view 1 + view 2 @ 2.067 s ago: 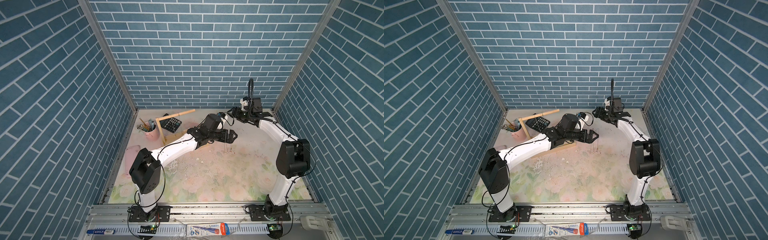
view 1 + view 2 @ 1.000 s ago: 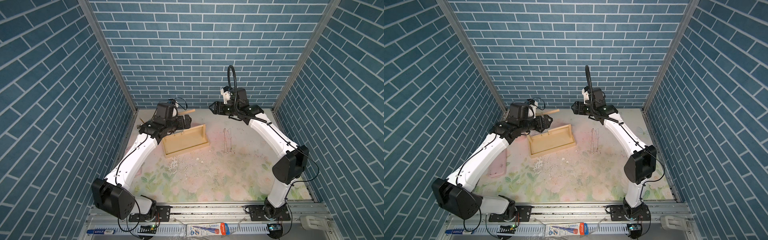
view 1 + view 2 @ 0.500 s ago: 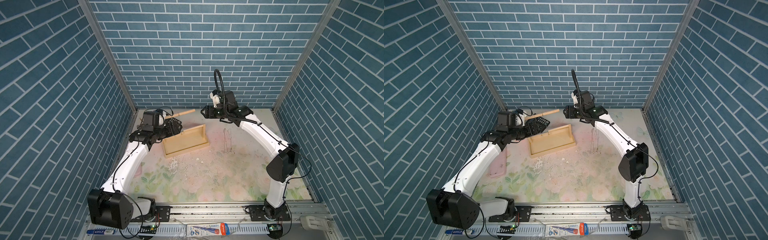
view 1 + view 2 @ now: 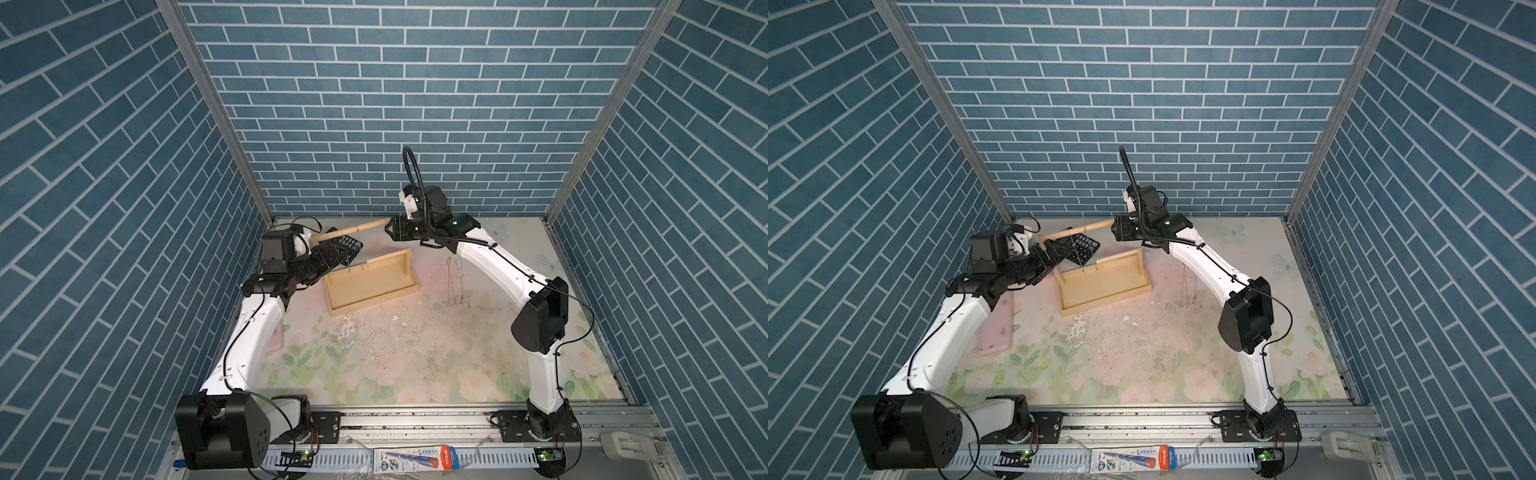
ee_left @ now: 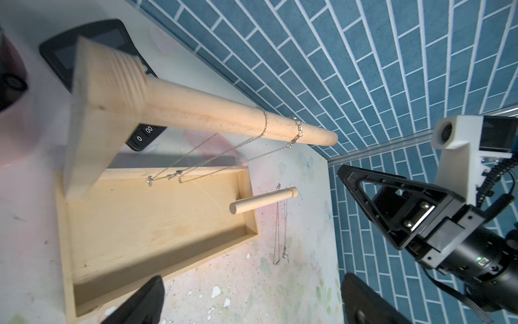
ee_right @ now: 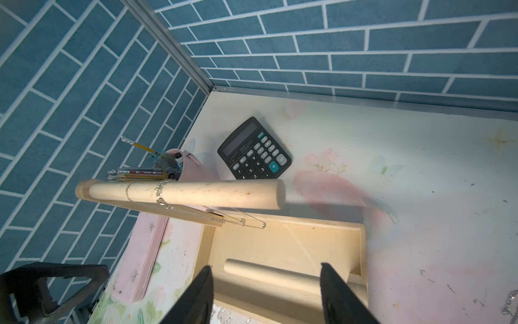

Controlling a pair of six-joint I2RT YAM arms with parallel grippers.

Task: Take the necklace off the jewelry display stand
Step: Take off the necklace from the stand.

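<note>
Standing near the desk's far edge, toward its far left corner, I log the jewelry display stand (image 4: 370, 286): pale smooth wood, a shallow rectangular tray and two round dowels. The necklace (image 6: 159, 193), a fine silver chain, is draped over the taller dowel and hangs above the tray. Left gripper (image 5: 252, 277): jaws spread wide, empty, by the tall upright. Right gripper (image 6: 266, 266): jaws apart, gripping nothing, off the dowel's free tip. Black plastic calculator (image 6: 253, 150): digits and a teal "+" key readable, brand illegible to me.
</note>
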